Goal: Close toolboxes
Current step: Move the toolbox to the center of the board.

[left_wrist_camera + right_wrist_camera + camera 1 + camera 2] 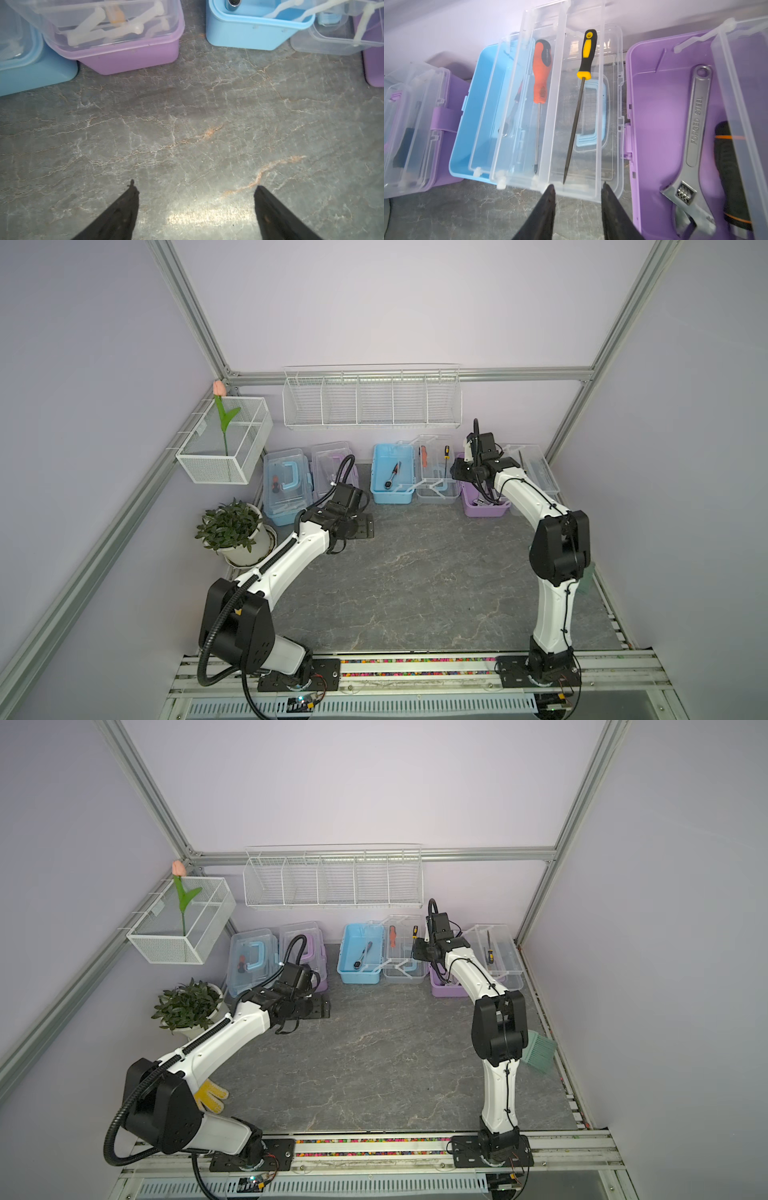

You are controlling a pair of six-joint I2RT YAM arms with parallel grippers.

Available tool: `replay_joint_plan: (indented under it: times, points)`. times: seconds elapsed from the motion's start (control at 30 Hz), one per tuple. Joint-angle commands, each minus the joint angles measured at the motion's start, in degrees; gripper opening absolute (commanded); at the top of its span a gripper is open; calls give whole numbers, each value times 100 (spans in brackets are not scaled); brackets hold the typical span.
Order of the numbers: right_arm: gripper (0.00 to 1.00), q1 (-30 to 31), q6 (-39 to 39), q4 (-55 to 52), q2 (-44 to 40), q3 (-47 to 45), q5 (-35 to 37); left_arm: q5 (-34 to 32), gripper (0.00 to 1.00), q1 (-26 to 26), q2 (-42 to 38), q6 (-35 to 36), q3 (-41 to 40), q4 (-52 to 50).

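Along the back of the surface (415, 572), the closed blue toolbox (286, 489) and closed purple toolbox (330, 464) are sitting side by side, with the open blue toolbox (473, 124) and open purple toolbox (658, 124) lying spread beyond them. The right claw (577, 186) is hovering narrowly parted and empty at the end of the clear tray (556, 133). The left claw (195, 185) is hanging wide, holding nothing. The thin plastic is probably light, slick and flexing, so pushing the tray's end wall is looking safer than pinching.
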Motion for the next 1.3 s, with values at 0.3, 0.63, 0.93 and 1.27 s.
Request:
replay_joint_plan:
  times: [0.3, 0.63, 0.93, 1.27]
  points:
    - [27, -84, -674, -1658, 1074, 1846, 78, 376, 89, -210, -977, -319, -439, -259]
    - [15, -168, -931, -2081, 1206, 2063, -196, 389, 89, -217, -1118, -312, -509, -124]
    - [8, -168, -970, -1842, 794, 1345, -298, 380, 90, -210, -1080, -322, -555, -140]
    - [7, -155, -873, -1099, -316, -389, -423, 288, 90, -214, -1071, -304, -584, -167]
